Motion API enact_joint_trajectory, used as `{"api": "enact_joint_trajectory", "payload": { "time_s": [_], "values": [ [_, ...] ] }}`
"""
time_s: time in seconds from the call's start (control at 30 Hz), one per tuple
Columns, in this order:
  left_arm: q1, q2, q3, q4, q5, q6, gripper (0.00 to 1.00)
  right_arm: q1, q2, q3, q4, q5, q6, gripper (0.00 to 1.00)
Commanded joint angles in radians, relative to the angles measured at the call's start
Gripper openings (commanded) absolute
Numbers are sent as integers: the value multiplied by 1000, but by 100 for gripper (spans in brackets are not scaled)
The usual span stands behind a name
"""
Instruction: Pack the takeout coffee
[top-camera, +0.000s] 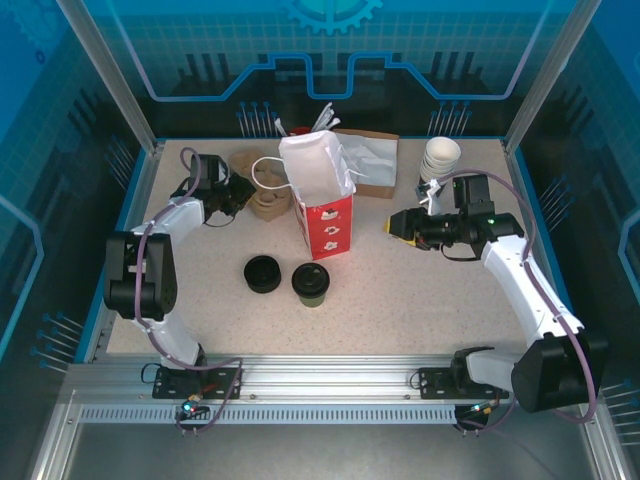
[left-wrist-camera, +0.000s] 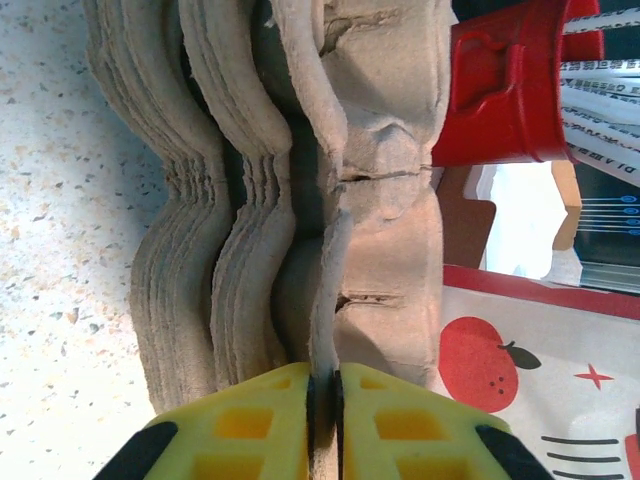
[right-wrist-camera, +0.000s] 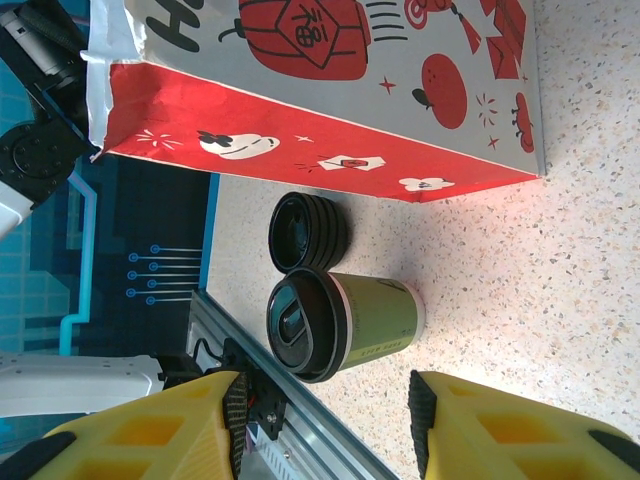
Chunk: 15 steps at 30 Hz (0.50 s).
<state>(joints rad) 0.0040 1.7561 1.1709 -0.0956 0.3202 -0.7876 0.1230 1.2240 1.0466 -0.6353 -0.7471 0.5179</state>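
Paper bag (top-camera: 325, 195): upright, mouth open; my landmark.
Pulp carrier stack (top-camera: 262, 190): left of the bag. My left end effector (left-wrist-camera: 323, 385) is clenched on one carrier's edge, which the left wrist view makes plain.
Right end effector (top-camera: 392, 228): right of the bag, released, jaws half open.
Takeout coffee (top-camera: 310, 283): upright on the surface in front of the bag, axis vertical. I judge the right arm nearer and free.

The speckled beige table (top-camera: 420, 300) carries an upright red-and-white paper bag (top-camera: 325, 215) — in front of it stand the green coffee cup (top-camera: 310, 283) and a stack of black lids (top-camera: 263, 273). Farther back: pulp cup carriers (top-camera: 262, 195), a cardboard box (top-camera: 375, 165), stacked white cups (top-camera: 440, 160).
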Motion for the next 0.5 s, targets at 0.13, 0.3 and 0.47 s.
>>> {"api": "enact_joint_trajectory", "payload": {
  "time_s": [0.13,0.3,0.47],
  "values": [
    [10,-36,32,44,45,-4,9,-20,14,29,-7,-35,-13,49],
    [11,-67,53,29,49,8,5,-22,15,45,-10,-35,-12,49],
    [11,-88,85,-6,53,28,4,-24,13,54,-12,-36,-12,49]
  ]
}}
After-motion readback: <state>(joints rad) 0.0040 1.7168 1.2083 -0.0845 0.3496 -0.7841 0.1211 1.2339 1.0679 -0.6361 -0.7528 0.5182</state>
